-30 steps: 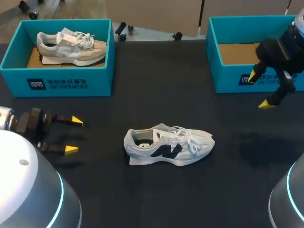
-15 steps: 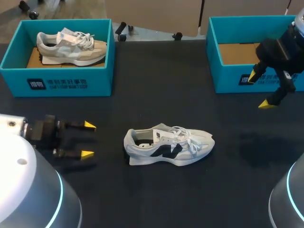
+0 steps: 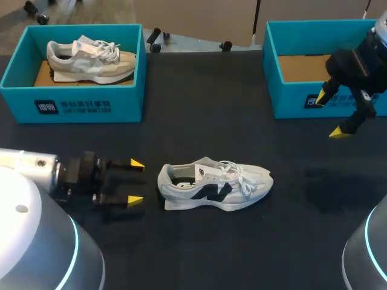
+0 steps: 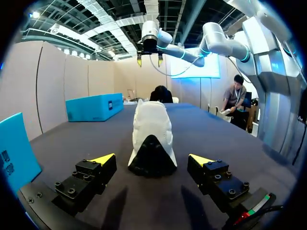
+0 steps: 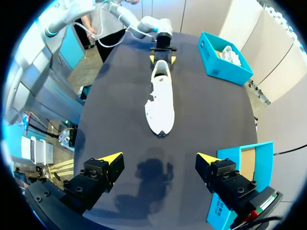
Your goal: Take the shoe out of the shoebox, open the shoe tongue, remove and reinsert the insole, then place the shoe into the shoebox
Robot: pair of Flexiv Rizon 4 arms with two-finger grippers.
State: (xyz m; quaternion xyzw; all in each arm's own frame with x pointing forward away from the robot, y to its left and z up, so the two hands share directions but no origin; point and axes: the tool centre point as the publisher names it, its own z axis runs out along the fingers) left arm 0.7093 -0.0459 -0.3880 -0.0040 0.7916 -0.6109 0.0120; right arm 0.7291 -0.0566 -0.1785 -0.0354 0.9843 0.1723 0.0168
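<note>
On the dark table point(image 3: 199, 115), out at ten o'clock, sits a teal box point(image 3: 130, 90) holding a beige shoe point(image 3: 91, 60), toe pointing toward three o'clock.

**Q:** Supporting surface?

**A:** One flat table with a matte black top point(image 3: 181, 103).

**Q:** What rests directly on it?

**A:** Three items. A pale grey-white lace-up sneaker with a dark navy side mark point(image 3: 214, 185) stands upright on its sole near the table's middle, toe toward the robot's right. An open-topped teal cardboard shoebox with white print on its front wall point(image 3: 78, 107) stands well apart from the sneaker, beyond its heel end, toward the far edge. A second open-topped teal cardboard shoebox point(image 3: 296, 99) stands well apart beyond the sneaker's toe end, also toward the far edge, with its brown card floor showing. Neither box touches the sneaker.
</note>
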